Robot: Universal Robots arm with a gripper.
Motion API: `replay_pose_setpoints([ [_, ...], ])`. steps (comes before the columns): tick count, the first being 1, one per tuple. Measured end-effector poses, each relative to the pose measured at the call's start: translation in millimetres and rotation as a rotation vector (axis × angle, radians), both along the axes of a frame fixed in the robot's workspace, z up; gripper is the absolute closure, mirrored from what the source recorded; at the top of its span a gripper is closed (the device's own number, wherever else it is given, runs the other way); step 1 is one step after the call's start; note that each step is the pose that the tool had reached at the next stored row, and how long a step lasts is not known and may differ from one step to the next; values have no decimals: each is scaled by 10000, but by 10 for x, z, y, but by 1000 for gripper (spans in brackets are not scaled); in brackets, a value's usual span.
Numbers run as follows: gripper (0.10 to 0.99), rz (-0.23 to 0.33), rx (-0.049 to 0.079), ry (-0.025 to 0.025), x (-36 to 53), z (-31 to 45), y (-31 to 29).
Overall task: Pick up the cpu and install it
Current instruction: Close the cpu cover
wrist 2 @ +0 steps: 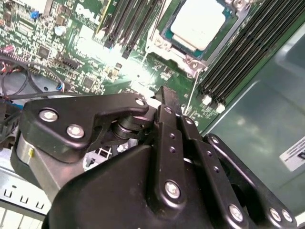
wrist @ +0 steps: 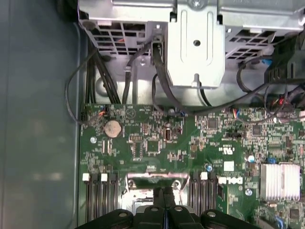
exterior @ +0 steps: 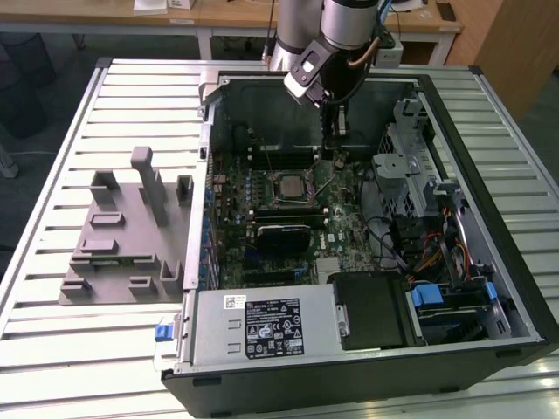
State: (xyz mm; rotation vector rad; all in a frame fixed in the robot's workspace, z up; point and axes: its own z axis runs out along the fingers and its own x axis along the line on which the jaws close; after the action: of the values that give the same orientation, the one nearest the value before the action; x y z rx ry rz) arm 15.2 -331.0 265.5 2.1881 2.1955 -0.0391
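The cpu [exterior: 286, 185] lies flat in its socket [wrist 2: 190, 62] on the green motherboard [exterior: 231, 262], inside the open computer case [exterior: 262, 105]. Its silvery top faces up. In the second wrist view the cpu [wrist 2: 200, 24] sits framed by the socket's metal bracket, with nothing resting on it.

The claw [exterior: 334, 148] hangs from the arm into the case. It is near the socket, on the exterior view's right of it, and apart from the cpu. In both wrist views the two black fingers [wrist: 163, 193] are pressed together with nothing between them. The tip [wrist 2: 167, 93] hovers over the board just beside the socket's edge; it does not touch the board.

Dark memory slots [wrist 2: 238, 62] run along either side of the socket. Well away from the socket, outside the case on the exterior view's left, a grey moulded fixture [exterior: 122, 244] stands on the slatted desk [exterior: 140, 96].
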Motion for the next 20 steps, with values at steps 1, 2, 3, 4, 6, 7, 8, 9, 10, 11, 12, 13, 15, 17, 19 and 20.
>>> replay_pose_setpoints([
  [1, 980, 0, 1, 0, 16, 0, 0],
  [2, 980, 0, 0, 0, 32, 0, 0],
  [3, 980, 0, 1, 0, 48, 0, 0],
  [4, 980, 0, 1, 0, 65, 0, 0],
  [6, 980, -1, 1, 0, 98, 0, 0],
  [7, 980, 0, 1, 0, 117, 0, 0],
  [8, 980, 0, 1, 0, 134, 0, 0],
  [9, 980, 0, 0, 0, 153, 0, 0],
  [10, 980, 0, 1, 0, 170, 0, 0],
  [11, 980, -1, 1, 0, 189, 0, 0],
  [12, 980, 0, 1, 0, 208, 0, 0],
  [13, 980, 0, 0, 0, 226, 0, 0],
  [15, 980, 0, 1, 0, 259, 0, 0],
  [17, 980, 0, 1, 0, 298, 0, 0],
  [19, 980, 0, 0, 0, 338, 0, 0],
  [20, 980, 0, 1, 0, 355, 0, 0],
])
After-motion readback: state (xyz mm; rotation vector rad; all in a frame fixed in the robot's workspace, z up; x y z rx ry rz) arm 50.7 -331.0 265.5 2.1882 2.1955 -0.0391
